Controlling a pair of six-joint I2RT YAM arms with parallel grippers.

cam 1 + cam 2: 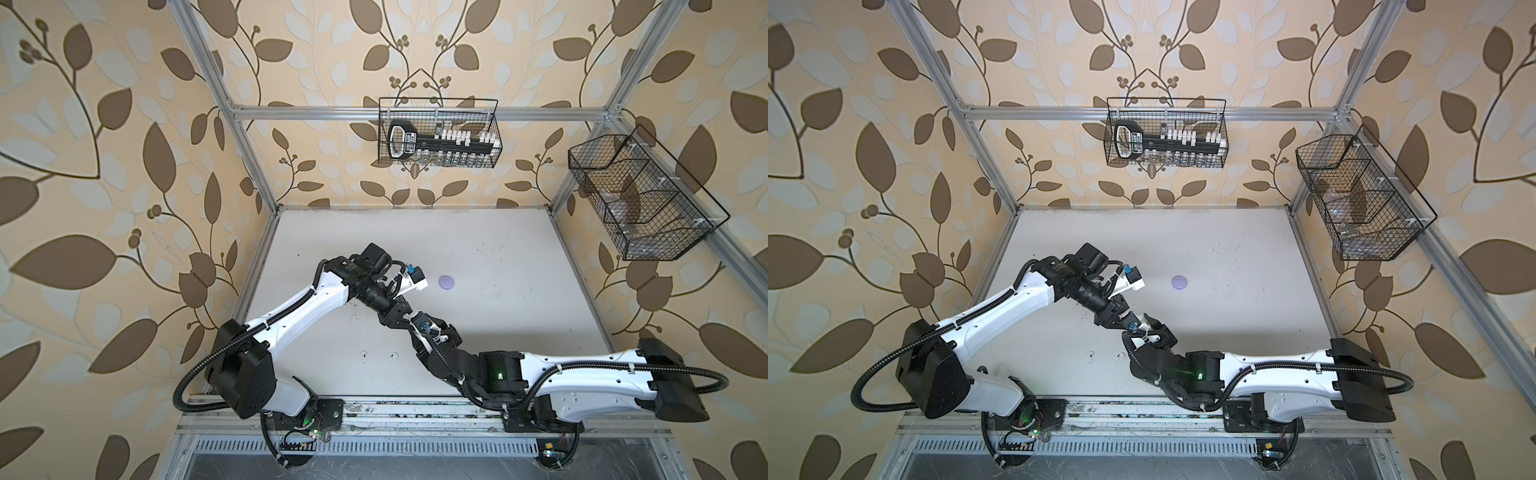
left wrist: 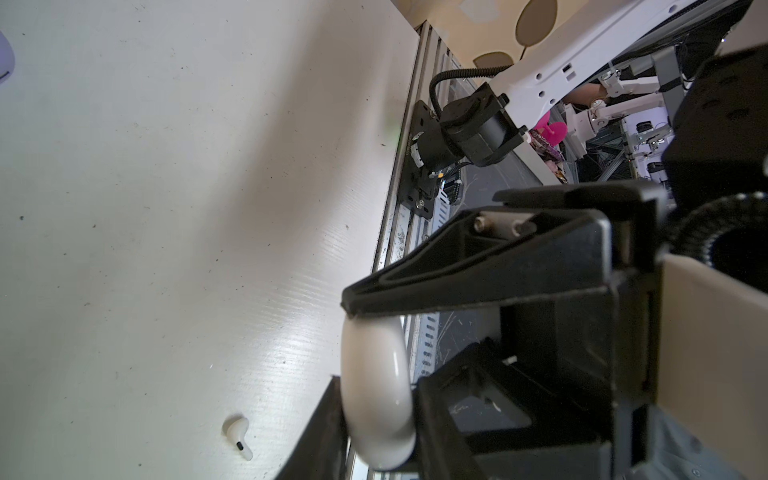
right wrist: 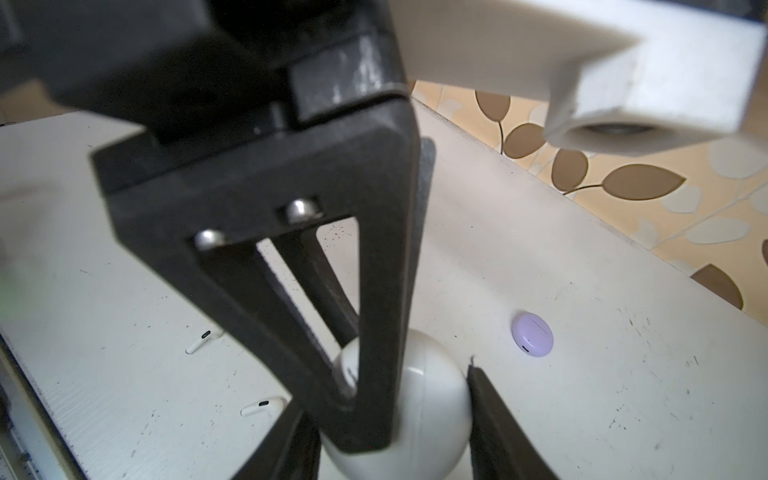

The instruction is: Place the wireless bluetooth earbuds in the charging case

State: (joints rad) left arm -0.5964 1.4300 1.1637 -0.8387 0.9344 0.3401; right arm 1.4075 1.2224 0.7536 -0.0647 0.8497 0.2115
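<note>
1. The white table [image 1: 498,257] is the biggest thing I see. Both my arms meet over its middle.
2. My right gripper [image 3: 390,399] hugs the white charging case [image 3: 436,399]. One finger presses on each side of it.
3. My left gripper [image 3: 351,374] has its fingers spread apart. They pinch the edge of that same white charging case.
4. I cannot tell if the case rests on the table or is lifted.
5. A lavender charging case [image 1: 446,281] lies flat on the table. In both top views it is at about 1 o'clock from the grippers, well apart from them.
6. Two white earbuds [image 1: 363,356] [image 1: 392,356] lie out on the table. They are side by side, not touching, at about 7 o'clock from the grippers.
</note>
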